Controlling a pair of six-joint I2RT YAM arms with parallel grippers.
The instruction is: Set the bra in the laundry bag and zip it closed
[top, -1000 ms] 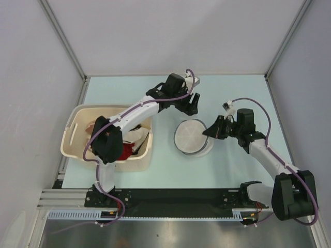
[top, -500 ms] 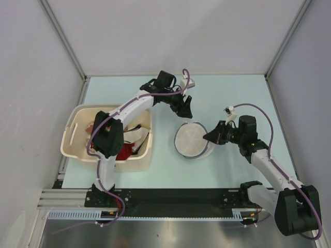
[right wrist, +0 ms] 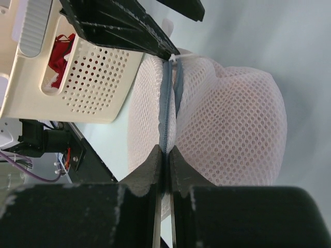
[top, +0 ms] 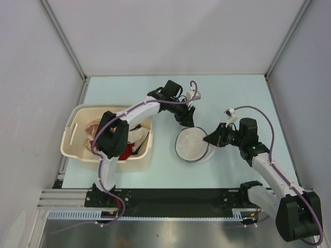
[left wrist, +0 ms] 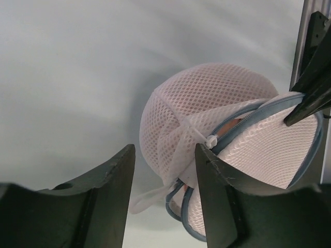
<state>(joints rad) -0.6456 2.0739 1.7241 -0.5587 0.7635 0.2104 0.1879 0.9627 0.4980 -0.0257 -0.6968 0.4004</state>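
Observation:
The laundry bag, a round white mesh pouch with a blue-grey zip edge, lies on the table between the arms. My right gripper is shut on its zip rim at the bag's right side. At the bag's far edge, my left gripper is open. Its fingers straddle a white fabric loop and the zip's end; the zip pull lies just beyond them. A salmon-pink bit of the bra shows through the zip gap, and the mesh looks pinkish.
A cream plastic basket stands left of the bag, holding a red garment and pale cloth. The left arm reaches over its right end. Side walls close in the table, and a black rail runs along the near edge.
My left gripper has come nearer and down to the bag's far edge, and its jaws have narrowed. The right gripper has stayed shut on the rim, shifting slightly toward me.

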